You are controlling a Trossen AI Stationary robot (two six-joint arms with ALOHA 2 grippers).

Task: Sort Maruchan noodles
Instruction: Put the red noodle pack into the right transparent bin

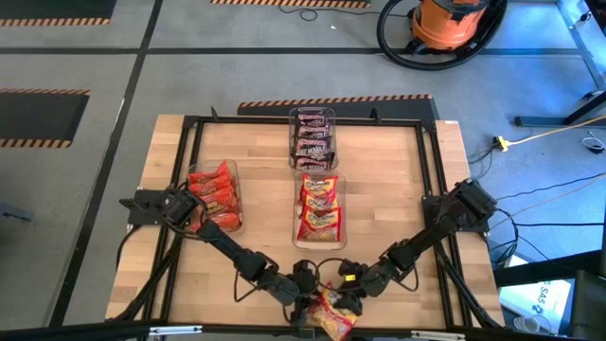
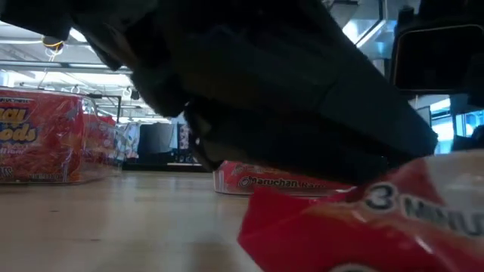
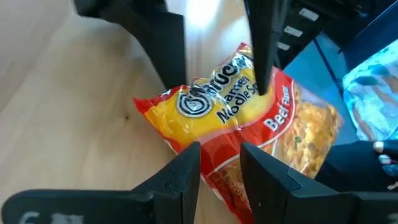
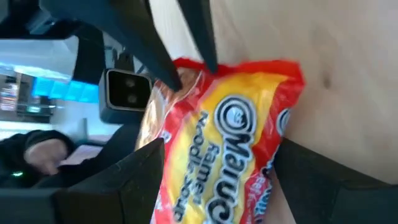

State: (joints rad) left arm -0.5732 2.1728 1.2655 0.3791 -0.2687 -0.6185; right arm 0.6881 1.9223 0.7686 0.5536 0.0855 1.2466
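Observation:
A red and yellow Maruchan noodles packet (image 1: 333,314) lies at the middle of the table's near edge, close in front of the low camera (image 2: 363,219). My left gripper (image 3: 221,165) comes from the left and is shut on the packet's edge. My right gripper (image 4: 217,180) comes from the right, open wide, with one finger on either side of the packet's opposite end. Three clear bins hold other packets: orange-red ones (image 1: 216,196) at the left, dark brown ones (image 1: 312,135) at the far middle, and red and yellow ones (image 1: 320,206) in the middle. My left gripper pinches the packet's red edge (image 3: 219,152) between its two fingers, slanting down from the table's left. The rest of the packet spreads out beyond the fingertips over the wood. Whether it is lifted clear I cannot tell. My right gripper's fingers (image 4: 134,180) flank the packet's yellow face; whether they touch it I cannot tell.
The two arms meet nose to nose at the near edge, with the dark frame rails (image 1: 436,189) along the table's sides. Bare wood (image 1: 388,189) lies between the middle bins and the right rail. An orange vacuum (image 1: 445,24) stands on the floor beyond the table.

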